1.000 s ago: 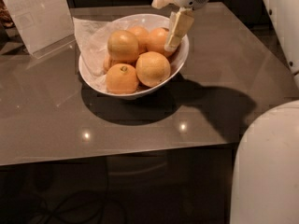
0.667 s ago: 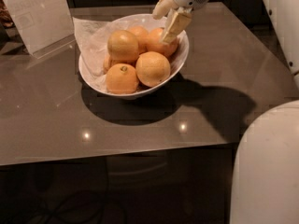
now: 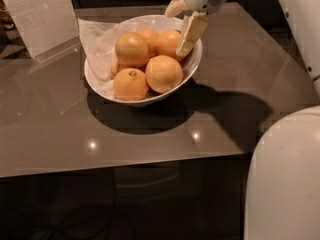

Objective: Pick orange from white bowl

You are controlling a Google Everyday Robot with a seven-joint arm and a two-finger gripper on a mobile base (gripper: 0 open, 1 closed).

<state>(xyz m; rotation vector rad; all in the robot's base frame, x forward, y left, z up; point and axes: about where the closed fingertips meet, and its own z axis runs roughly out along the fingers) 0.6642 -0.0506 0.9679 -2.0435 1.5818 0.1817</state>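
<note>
The white bowl, lined with crumpled white paper, stands on the grey table and holds several oranges. The deep-orange orange lies at the back right of the bowl. My gripper comes down from the top and is over the bowl's back right rim. It is open. One cream finger lies against the orange's right side and the other finger sits behind its top. The orange rests in the bowl among the others. An orange with a stem dimple lies at the front left.
A clear plastic sign holder stands at the table's back left. A paler orange sits on top of the pile and another at the front right. The robot's white body fills the lower right. The table's front edge runs across.
The gripper's near finger lifted a little and came back down beside the back right orange. The oranges and the bowl have not moved.
</note>
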